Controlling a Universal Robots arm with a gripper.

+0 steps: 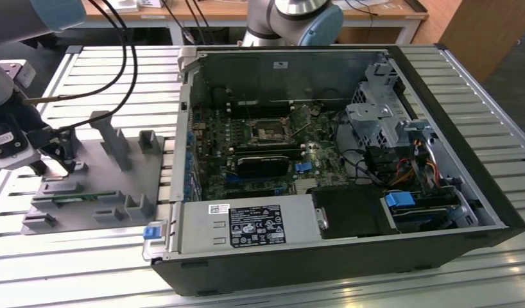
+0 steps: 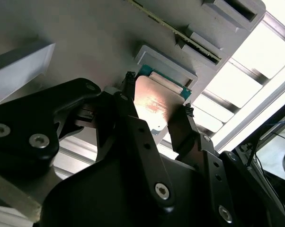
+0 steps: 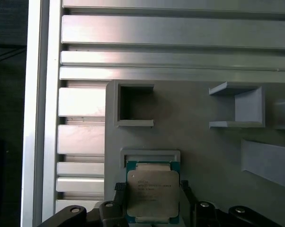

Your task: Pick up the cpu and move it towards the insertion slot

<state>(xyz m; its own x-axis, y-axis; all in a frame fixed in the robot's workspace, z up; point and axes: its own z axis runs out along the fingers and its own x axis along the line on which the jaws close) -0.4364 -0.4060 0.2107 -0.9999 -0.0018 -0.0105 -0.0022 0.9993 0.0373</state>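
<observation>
Two black fingers (image 3: 120, 188) of the gripper (image 3: 151, 186) pinch opposite edges of the flat square silver-topped cpu (image 3: 152, 196), over the grey plastic block (image 3: 194, 142) at the exterior view's left. We'd lift straight and level, the silver-framed square insertion slot (image 1: 267, 131) well apart. Lid print and the white case label (image 1: 255, 226): unreadable.
</observation>
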